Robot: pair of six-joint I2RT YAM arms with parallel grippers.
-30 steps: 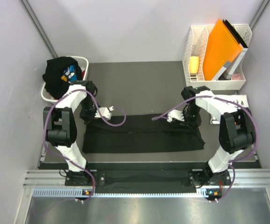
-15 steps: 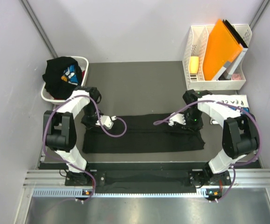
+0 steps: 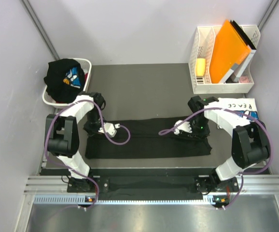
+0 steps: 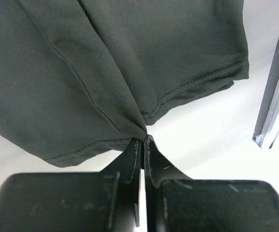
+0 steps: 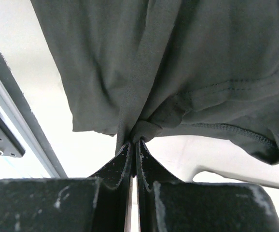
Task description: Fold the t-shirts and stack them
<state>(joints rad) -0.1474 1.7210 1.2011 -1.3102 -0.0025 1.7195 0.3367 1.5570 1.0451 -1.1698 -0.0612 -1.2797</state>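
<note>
Black tee [image 3: 146,140] lies across the middle of the desk [image 3: 144,87] as a long low band btw the two arms, doubled lengthways by the look of it. Left claw [image 4: 143,140] is clenched on a pinch of its stitched hem. Right claw [image 5: 133,141] is clenched on a bunched tuck of cloth at the other end, w/ creases fanning out from the tips.

Handling, imo: thin soft cotton, light, no stiffness at all. It'll sag and drag btw the two grips, and the layers can slide apart. Best hold is a hem or corner w/ every layer inside the pinch, both arms travelling together so the band is taut (right end looks more scrunched than left, so it may land wrinkled).

Surface is a dark grey matte desk top, flat, prob. enough friction to anchor the part lying down. Room is tight:
- laundry basket [image 3: 87,63] far left, w/ a printed black tee [image 3: 62,77] heaped in it
- white tee [image 3: 245,105] lettered "PEACE" at the right edge by the right arm
- file rack [image 3: 200,84] w/ an orange folder [image 3: 229,48] far right
- plain walls close around
- a metal rail [image 3: 149,186] along the near edge
</note>
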